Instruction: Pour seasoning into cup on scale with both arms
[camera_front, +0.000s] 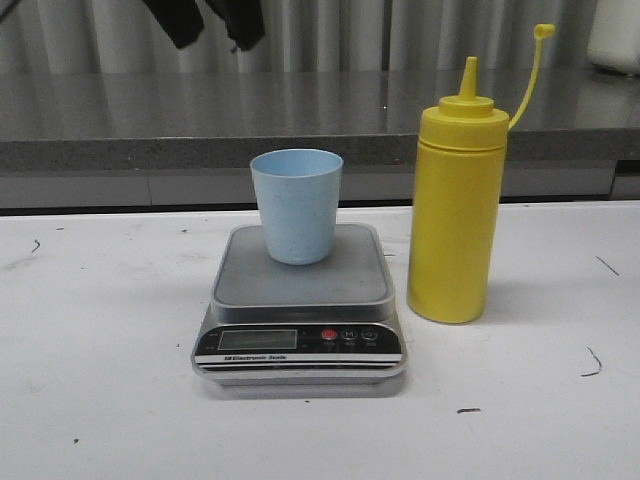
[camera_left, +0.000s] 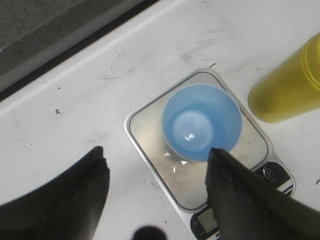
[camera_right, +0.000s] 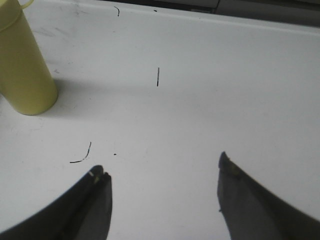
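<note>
A pale blue cup (camera_front: 296, 205) stands upright and empty on the steel platform of the silver-grey scale (camera_front: 300, 290), mid-table. Just right of the scale stands the tall yellow seasoning bottle (camera_front: 455, 215), its cap strap curling up to the right. In the left wrist view my left gripper (camera_left: 156, 159) hangs open high above the table, looking down into the cup (camera_left: 201, 121) on the scale (camera_left: 220, 182); one finger overlaps the cup's rim in the picture. My right gripper (camera_right: 161, 166) is open over bare table, with the seasoning bottle (camera_right: 24, 67) off to one side.
A white table (camera_front: 100, 400) with small dark scuff marks (camera_front: 592, 365). A grey counter ledge (camera_front: 200, 140) runs along the back edge. Dark arm parts (camera_front: 210, 20) hang at the top of the front view.
</note>
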